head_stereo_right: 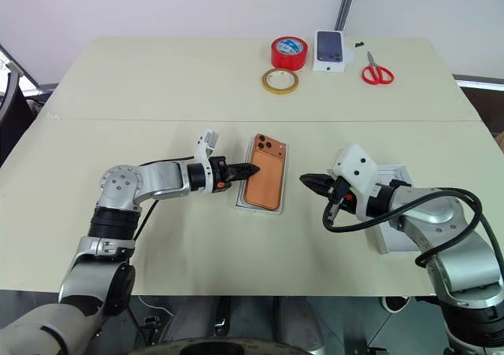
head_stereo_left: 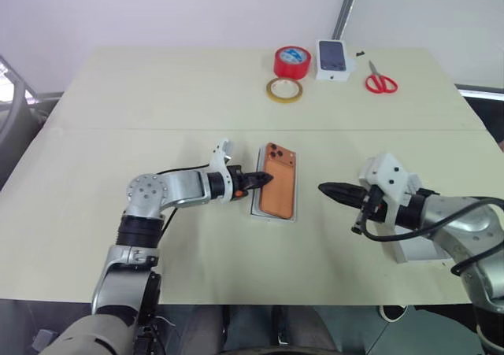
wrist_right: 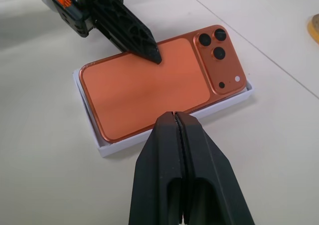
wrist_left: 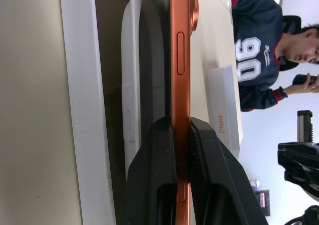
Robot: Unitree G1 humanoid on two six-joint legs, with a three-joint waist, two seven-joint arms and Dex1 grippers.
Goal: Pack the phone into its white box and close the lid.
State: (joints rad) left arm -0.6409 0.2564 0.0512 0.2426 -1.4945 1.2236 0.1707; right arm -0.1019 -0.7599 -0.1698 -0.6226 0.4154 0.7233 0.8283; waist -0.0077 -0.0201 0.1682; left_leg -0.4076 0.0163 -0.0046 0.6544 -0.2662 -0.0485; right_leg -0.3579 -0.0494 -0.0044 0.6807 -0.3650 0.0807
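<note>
Two risks stand out. One edge of the phone (wrist_right: 144, 88) is pinched between the nearly closed jaws of the left gripper (head_stereo_left: 264, 179), and the phone lies camera-side up over the white box (wrist_right: 102, 147) at mid-bench. It appears not fully seated, so letting go early could leave it cocked on the insert, and dragging sideways could shove the light tray along. Right gripper (head_stereo_left: 331, 190), jaws fully shut and empty, hovers just right of the box. The lid (head_stereo_right: 394, 213) rests under the right forearm, where a swing could knock it.
</note>
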